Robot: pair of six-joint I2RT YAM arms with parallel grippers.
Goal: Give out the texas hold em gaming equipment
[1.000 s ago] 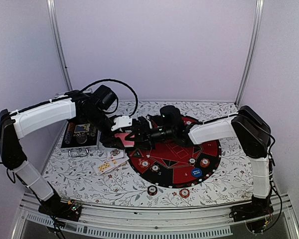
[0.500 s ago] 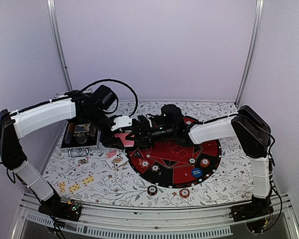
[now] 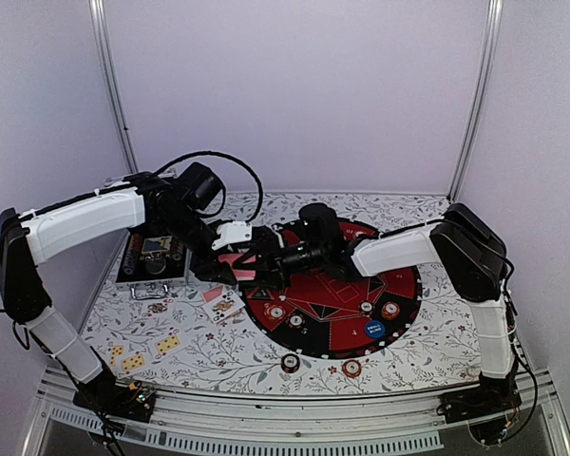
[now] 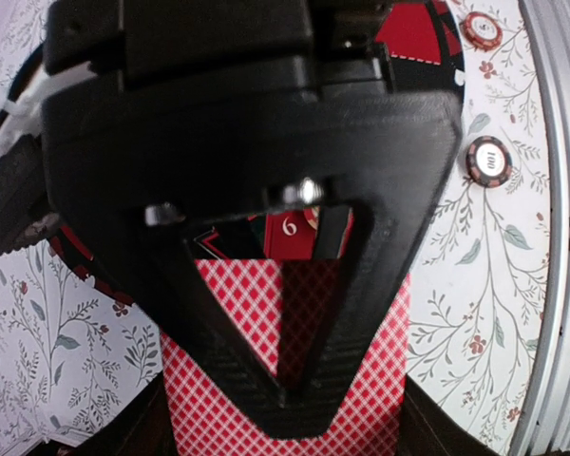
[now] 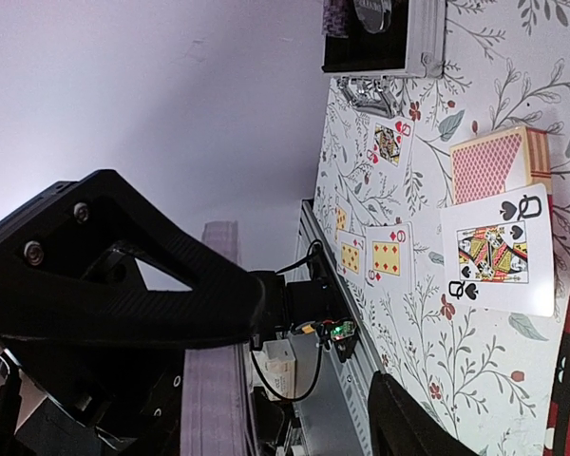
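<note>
My left gripper (image 3: 226, 273) is shut on a deck of red-checked playing cards (image 4: 223, 318), held above the left edge of the mat. In the left wrist view my right gripper's V-shaped finger is over the card backs. My right gripper (image 3: 263, 263) hovers around the deck, open, with the cards between its fingers (image 5: 142, 285). A queen of spades (image 5: 499, 252) and a face-down stack of cards lie by the mat. Three face-up cards (image 3: 138, 356) lie at the front left. Poker chips (image 3: 277, 312) and a blue button disc (image 3: 374, 331) sit on the mat.
The big round black-and-red mat (image 3: 399, 280) fills the middle of the floral table. A silver case (image 3: 152, 258) stands open at the back left. Two chips (image 3: 291, 362) lie off the mat near the front rail (image 3: 294, 410). Another face-up card (image 5: 389, 142) lies near the case.
Face-up cards that lay by the mat's left edge now lie spread at the front left. My right gripper's jaws narrowed, then widened around the deck. The left arm has held still.
</note>
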